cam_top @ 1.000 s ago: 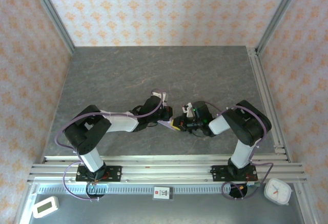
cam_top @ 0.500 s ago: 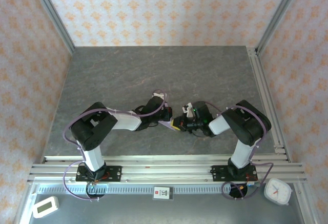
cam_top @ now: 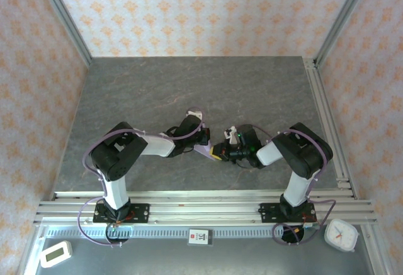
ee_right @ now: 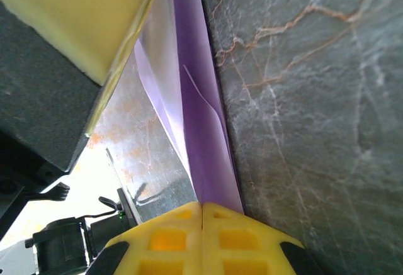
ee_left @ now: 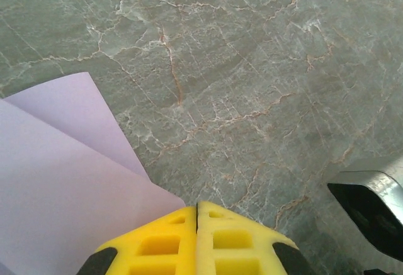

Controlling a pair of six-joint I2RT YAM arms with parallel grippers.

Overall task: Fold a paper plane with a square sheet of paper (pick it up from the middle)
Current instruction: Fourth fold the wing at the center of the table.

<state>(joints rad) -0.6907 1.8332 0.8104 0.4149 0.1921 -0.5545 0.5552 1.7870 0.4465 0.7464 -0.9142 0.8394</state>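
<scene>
**Sheet stretched between my two claws**

My left gripper (ee_left: 197, 215) and right gripper (ee_right: 201, 211) are both clamped on the folded square sheet of paper (cam_top: 205, 151), which spans the gap between them. Its crease runs from my right tips toward the left.

Card (cam_top: 198, 236): on the front rail you get a red mark and dark characters, too small to read.
Clock (cam_top: 340, 234): dial unreadable.
Timer (cam_top: 55, 253): display unreadable.
</scene>
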